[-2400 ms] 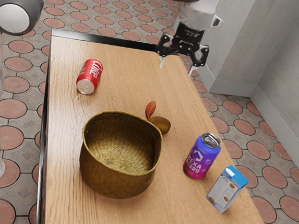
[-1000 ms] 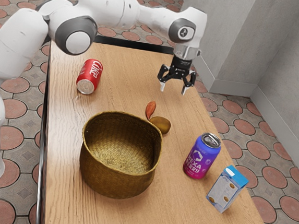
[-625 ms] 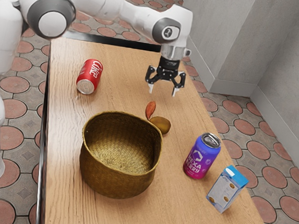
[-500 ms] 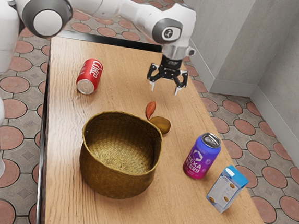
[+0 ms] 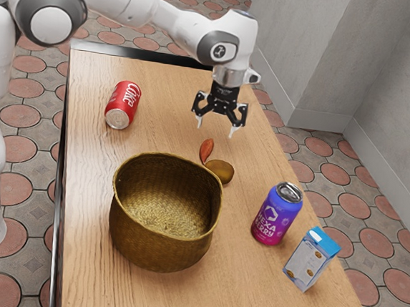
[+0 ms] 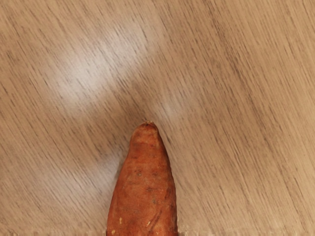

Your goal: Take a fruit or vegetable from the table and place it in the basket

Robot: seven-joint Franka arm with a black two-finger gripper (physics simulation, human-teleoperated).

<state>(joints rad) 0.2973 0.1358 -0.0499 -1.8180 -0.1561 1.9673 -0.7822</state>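
My gripper (image 5: pixel 215 130) hangs above the table in the exterior view, its two fingers apart and nothing between them. Just below it lies an orange-brown sweet potato (image 5: pixel 206 150), beside a brown rounded fruit or vegetable (image 5: pixel 220 171). The wrist view has the sweet potato (image 6: pixel 143 187) large under my hand, its narrow tip pointing away over bare wood. The woven basket (image 5: pixel 160 254) stands upright close to both pieces, with only its weave visible inside.
A red Coke can (image 5: pixel 123 105) lies near the table's far-left part in the exterior view. Toward the exterior view's right are a purple-blue can (image 5: pixel 277 214) and a small blue-and-white carton (image 5: pixel 311 258). The wooden table (image 5: pixel 170 100) ends near a grey wall.
Compared with the earlier frames, my gripper has come down and moved toward the exterior view's left, nearer the sweet potato. The table's objects have stayed put.
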